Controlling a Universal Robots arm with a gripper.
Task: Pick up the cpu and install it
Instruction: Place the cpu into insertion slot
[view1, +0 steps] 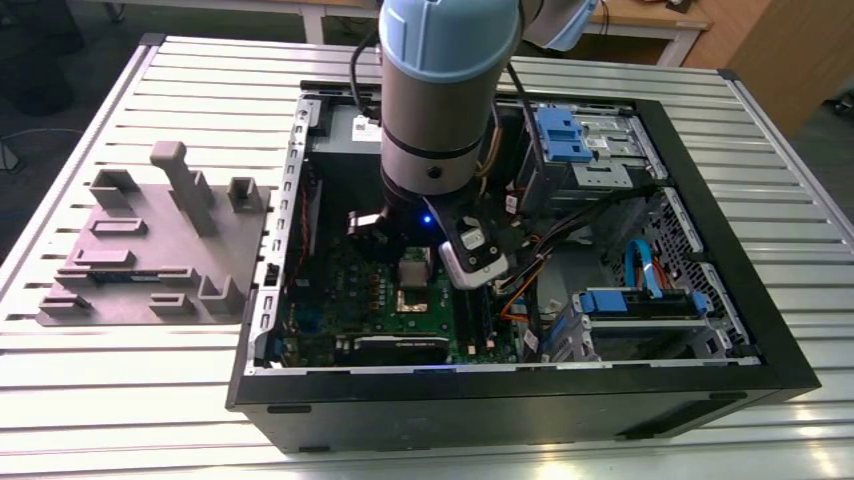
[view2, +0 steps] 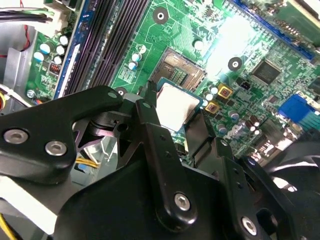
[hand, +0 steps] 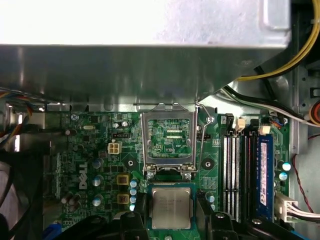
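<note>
The cpu (view2: 176, 104), a flat square chip with a silver top, hangs between my gripper's (view2: 175, 112) two black fingers (view2: 149, 117), just above the green motherboard. In the first wrist view the cpu (hand: 171, 207) sits between the fingertips of the gripper (hand: 171, 215), which is shut on its two opposite edges. The dark open socket (view2: 182, 70) lies right beside the chip and holds nothing. Its metal load frame (hand: 167, 140) is flipped up and open. In the exterior view the gripper (view1: 416, 262) reaches down into the open computer case over the socket (view1: 416, 298).
Memory slots (hand: 240, 170) run alongside the socket. A big grey metal box (hand: 150, 65) stands close behind the load frame. Cables (view1: 534, 290) and a drive cage with blue tabs (view1: 587, 140) crowd the case's right side. A grey fixture block (view1: 147, 250) lies on the slatted table (view1: 134, 400).
</note>
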